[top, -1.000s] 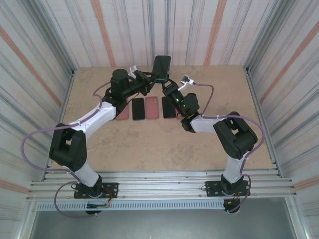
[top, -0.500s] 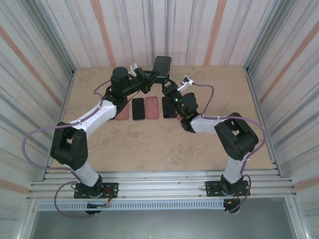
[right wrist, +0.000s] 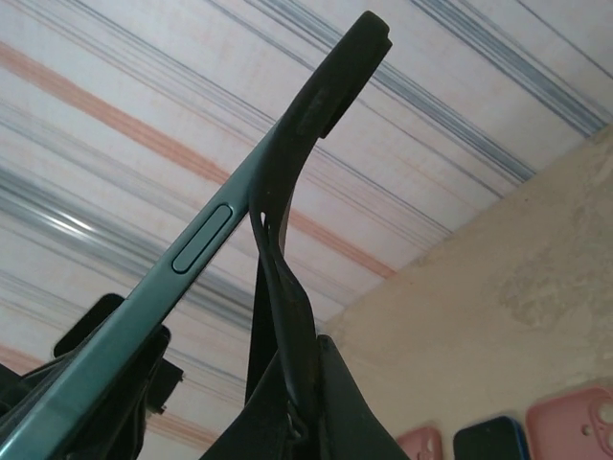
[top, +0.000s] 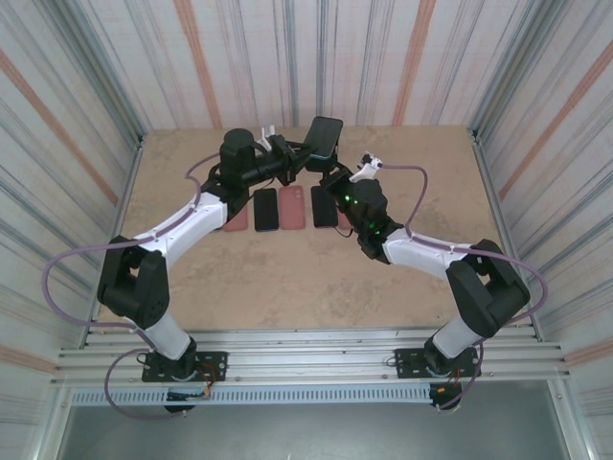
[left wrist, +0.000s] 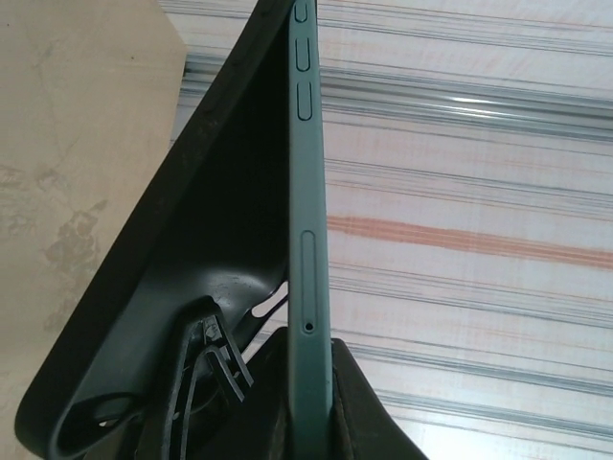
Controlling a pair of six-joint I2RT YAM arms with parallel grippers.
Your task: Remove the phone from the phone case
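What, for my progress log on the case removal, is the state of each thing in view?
phone, held up off the table, mostly freed from its case.
phone case, peeled away from the phone, hooked over one end only.
left pincer, shut on the phone.
right pincer, shut on the phone case.
row of spare phones and cases, lying flat on the table, untouched.

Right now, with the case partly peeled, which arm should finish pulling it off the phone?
Right, probably: the right hand pinches the peeled case; the left hand clamps the phone.
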